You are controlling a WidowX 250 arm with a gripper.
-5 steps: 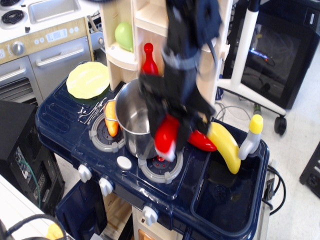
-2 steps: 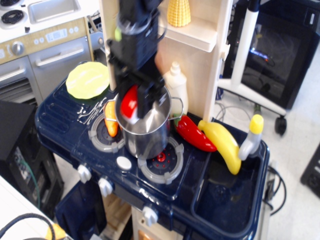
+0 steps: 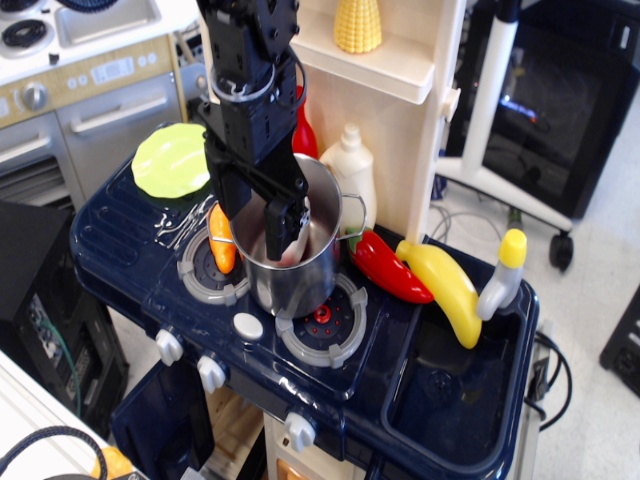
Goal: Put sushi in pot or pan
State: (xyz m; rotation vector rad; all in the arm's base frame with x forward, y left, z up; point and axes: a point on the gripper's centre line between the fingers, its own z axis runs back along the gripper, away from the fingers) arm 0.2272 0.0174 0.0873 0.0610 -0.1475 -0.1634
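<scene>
The steel pot (image 3: 300,280) stands on the toy stove between the two burners. My gripper (image 3: 256,218) hangs over the pot's left half with its black fingers (image 3: 279,222) dipped below the rim. The jaws stand apart and bare pot wall shows between them. A blurred pinkish-white shape, the sushi (image 3: 291,243), lies inside the pot just right of the fingers and is free of them. Its red top cannot be made out.
An orange vegetable (image 3: 222,240) lies on the left burner against the pot. A red chili (image 3: 385,268) and a banana (image 3: 447,290) lie to the right. A white bottle (image 3: 350,165) and the shelf unit stand behind. A green plate (image 3: 172,160) is back left, the sink (image 3: 450,400) front right.
My gripper carried the red sushi from the front right burner up and left over the pot, then lowered into it. The jaws have opened and the sushi has dropped into the pot.
</scene>
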